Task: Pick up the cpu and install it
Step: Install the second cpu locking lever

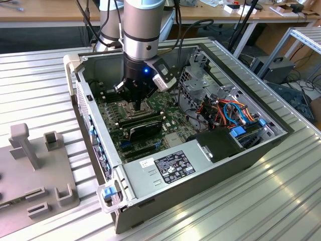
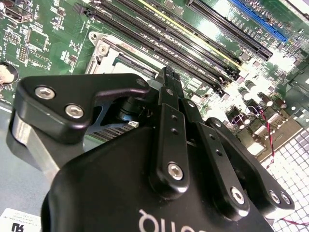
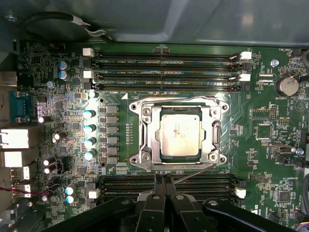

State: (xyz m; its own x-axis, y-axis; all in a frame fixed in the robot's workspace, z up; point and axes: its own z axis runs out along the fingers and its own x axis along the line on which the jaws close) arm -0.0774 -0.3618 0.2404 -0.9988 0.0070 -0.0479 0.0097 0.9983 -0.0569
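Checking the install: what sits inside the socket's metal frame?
The cpu lies flat inside the socket frame, silver top up. The contacts beneath it are covered. The tool hangs beside the frame, fingers together, holding nothing.

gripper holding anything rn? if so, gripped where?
Nothing held. The gripper has its fingers together and empty, above the motherboard. The cpu sits in the socket, apart from the fingertips.

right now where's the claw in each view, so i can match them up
Exterior view: the claw hangs inside the open computer case, low over the green motherboard.
First wrist view: the claw lies over memory slots beside the cpu socket.
Second wrist view: the claw points at that socket's frame.
Shared landmark: the green motherboard.
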